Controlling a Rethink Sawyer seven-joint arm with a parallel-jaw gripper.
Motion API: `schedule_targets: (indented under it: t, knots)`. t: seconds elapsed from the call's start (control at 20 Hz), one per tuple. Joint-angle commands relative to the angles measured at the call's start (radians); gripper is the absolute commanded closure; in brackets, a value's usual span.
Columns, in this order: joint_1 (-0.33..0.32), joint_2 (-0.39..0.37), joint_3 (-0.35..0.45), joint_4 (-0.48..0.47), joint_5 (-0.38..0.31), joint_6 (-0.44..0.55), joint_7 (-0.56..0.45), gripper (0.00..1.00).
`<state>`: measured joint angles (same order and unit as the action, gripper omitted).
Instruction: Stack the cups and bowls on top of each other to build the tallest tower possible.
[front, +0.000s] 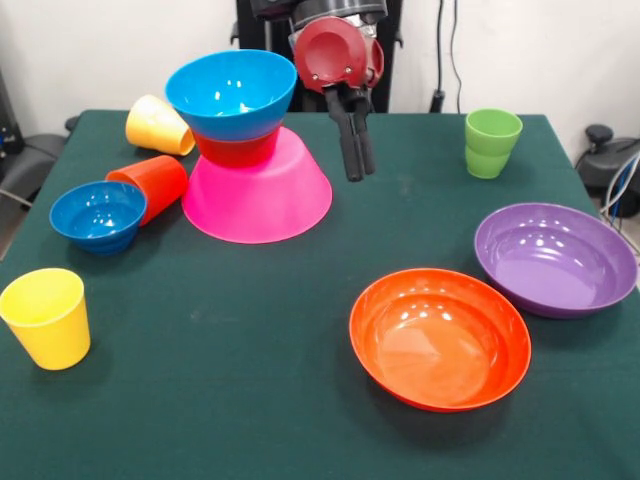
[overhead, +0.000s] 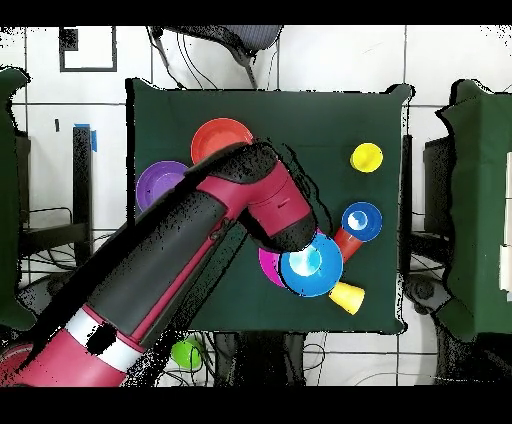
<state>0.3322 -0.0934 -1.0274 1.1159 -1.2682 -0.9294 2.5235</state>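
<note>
The end effector (front: 354, 150) hangs with its two black fingers (front: 345, 140) pressed close together, closed and holding nothing, tips high above the dark green cloth-covered surface (front: 250, 380). Well away from it, toward the front view's left, stands the tower (front: 245, 150): a large glossy pink plastic bowl (front: 257, 195) turned rim-down as base, a small red plastic bowl (front: 236, 150) on it, and a medium blue plastic bowl (front: 231, 92) upright on top. The fingers are well away from the pink bowl.

Six bowls show in all. Beyond the three stacked ones, a small blue plastic bowl (front: 98, 214) sits upright left of the tower, and a wide shallow orange plastic bowl (front: 440, 336) and a wide shallow purple plastic bowl (front: 556, 257) lie side by side on the near right, well apart from the end effector.

Four tapered plastic cups show. An orange-red cup (front: 152, 184) lies on its side between the small blue bowl and the pink bowl, touching the former. A yellow cup (front: 158, 126) lies tipped behind the tower. A second yellow cup (front: 47, 317) stands upright at the near left. A green cup (front: 491, 142) stands upright on the far right.
</note>
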Motion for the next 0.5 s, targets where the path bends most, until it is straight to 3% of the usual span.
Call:
schedule_targets:
  t: [0.05,0.25,0.5]
  knots:
    - [0.009,0.042,-0.014,-0.058,-0.228,-0.118,0.231,0.00]
    - [0.019,0.061,-0.003,-0.108,-0.269,-0.159,0.279,0.00]
    - [0.031,0.111,0.063,-0.168,-0.291,-0.177,0.241,0.00]
